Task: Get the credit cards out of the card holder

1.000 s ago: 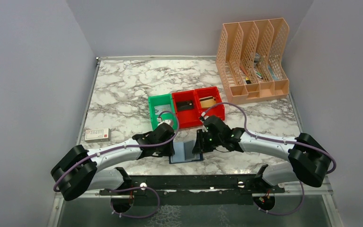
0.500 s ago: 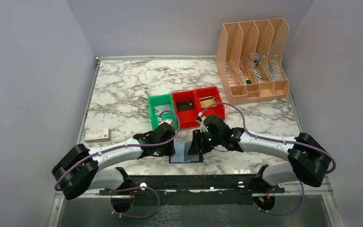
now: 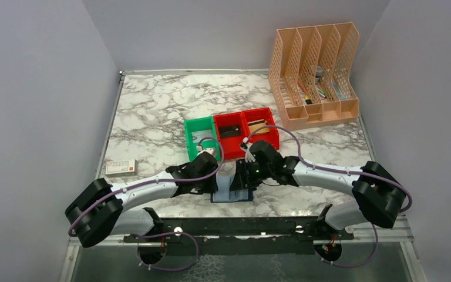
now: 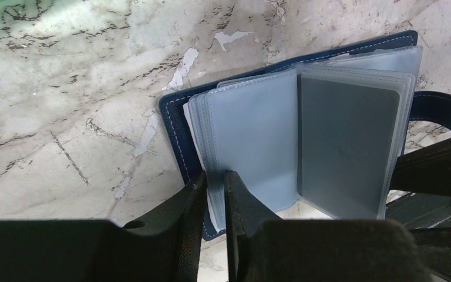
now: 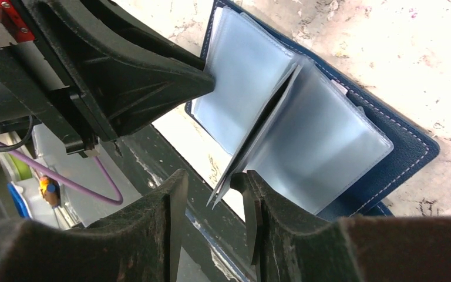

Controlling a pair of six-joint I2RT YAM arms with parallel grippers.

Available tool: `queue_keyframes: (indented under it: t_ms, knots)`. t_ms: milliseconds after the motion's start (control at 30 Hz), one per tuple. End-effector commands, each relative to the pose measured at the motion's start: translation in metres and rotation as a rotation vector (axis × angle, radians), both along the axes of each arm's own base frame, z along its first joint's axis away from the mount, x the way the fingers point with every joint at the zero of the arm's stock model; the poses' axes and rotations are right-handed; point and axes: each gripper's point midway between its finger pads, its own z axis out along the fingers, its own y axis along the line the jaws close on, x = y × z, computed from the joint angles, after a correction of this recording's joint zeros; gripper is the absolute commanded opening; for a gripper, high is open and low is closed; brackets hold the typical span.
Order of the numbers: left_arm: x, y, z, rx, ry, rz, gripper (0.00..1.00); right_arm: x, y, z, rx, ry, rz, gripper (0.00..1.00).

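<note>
Card holder [image 3: 225, 191] lying open on the marble table [image 3: 152, 106], right at the near edge, about centre. Left gripper [image 4: 215, 177] clamped on its near-left corner, pinching the left stack of clear sleeves [image 4: 252, 141], not the cover. Solid anchor, so keep that pinch exactly as is. Right gripper [image 5: 210, 183] sitting with jaws parted, straddling the near edge of a few sleeves standing up from the spine. Nothing actually squeezed there, as far as can be told.

Tips for doing this bit well, just guessing here:
- Find the sleeve with the grey card [image 4: 347, 153] inside and go for the card's edge, not the plastic.
- Close gently on the card alone, then pull straight along the sleeve's mouth while holding the holder down with the left.
- Can't make out the sleeve's open side from these views, so worth checking before yanking.
- Avoid grabbing several sleeves at once, otherwise a real risk of lifting the whole holder off the table or tearing a seam.

Compared with a second back: right gripper further left now, covering more of the open pages in the overhead view, with jaws spread noticeably wider. No real change for the left gripper or the holder, same spot and same pinch.
</note>
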Motion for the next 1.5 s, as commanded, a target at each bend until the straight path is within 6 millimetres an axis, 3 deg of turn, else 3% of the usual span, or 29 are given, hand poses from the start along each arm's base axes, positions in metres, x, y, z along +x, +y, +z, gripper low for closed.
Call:
queue_keyframes:
  t_ms: [0,200,500,967,1267,1467]
  knots:
    - [-0.003,-0.002,-0.001,0.005,0.018,-0.023,0.20,0.007,-0.010,-0.013,-0.081,-0.016,-0.048,0.41]
    - [-0.003,-0.002,-0.001,0.007,0.020,-0.022,0.20,0.001,-0.011,-0.016,-0.059,-0.014,-0.032,0.41]
    - [-0.003,-0.003,0.000,0.001,0.017,-0.024,0.19,-0.004,0.015,0.020,0.110,-0.044,0.075,0.46]
    - [-0.002,-0.002,0.002,-0.003,0.009,-0.015,0.19,-0.016,0.026,0.026,0.169,-0.043,0.211,0.49]
    - [-0.003,0.000,0.000,0.000,0.009,-0.008,0.19,-0.008,0.001,-0.002,0.003,-0.032,0.102,0.47]
    - [-0.001,0.000,0.004,-0.010,-0.002,-0.003,0.19,0.012,-0.012,-0.003,-0.085,-0.111,0.006,0.47]
